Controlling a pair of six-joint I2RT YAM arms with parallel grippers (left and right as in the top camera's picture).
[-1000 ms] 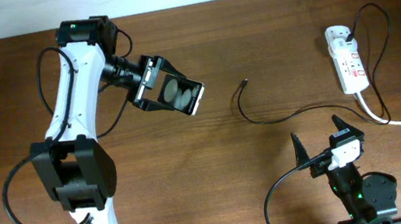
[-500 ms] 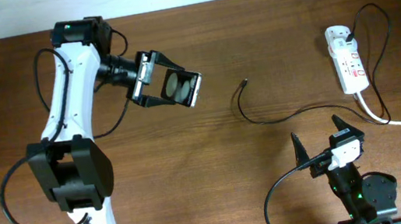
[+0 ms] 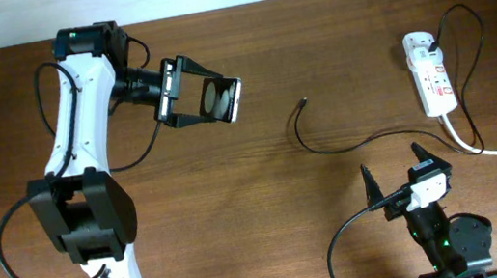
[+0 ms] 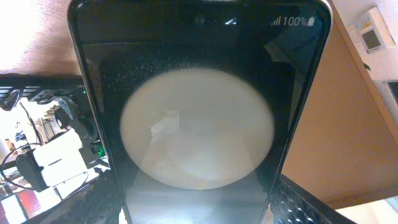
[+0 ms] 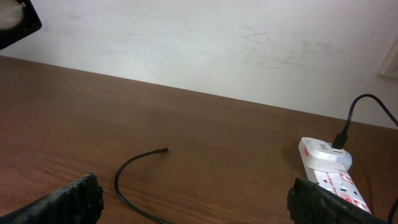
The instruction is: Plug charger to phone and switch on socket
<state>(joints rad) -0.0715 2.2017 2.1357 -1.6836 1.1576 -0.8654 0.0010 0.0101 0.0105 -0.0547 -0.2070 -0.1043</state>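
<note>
Closest to me, the right gripper sits low over the brown surface, nearer than the socket and a little to its left, its fingers spread wide with nothing between them. Beyond it the charger lies loose on the wood: a thin black cable running from the black plug at the socket's far end, looping around and curling off to the socket's left, where its small plug tip lies free, touching nothing. Further left of the socket, well apart from that tip, the left gripper has its fingers pinching the phone by its long edges, held clear of the surface, glossy face lit with pale round glare.
</note>
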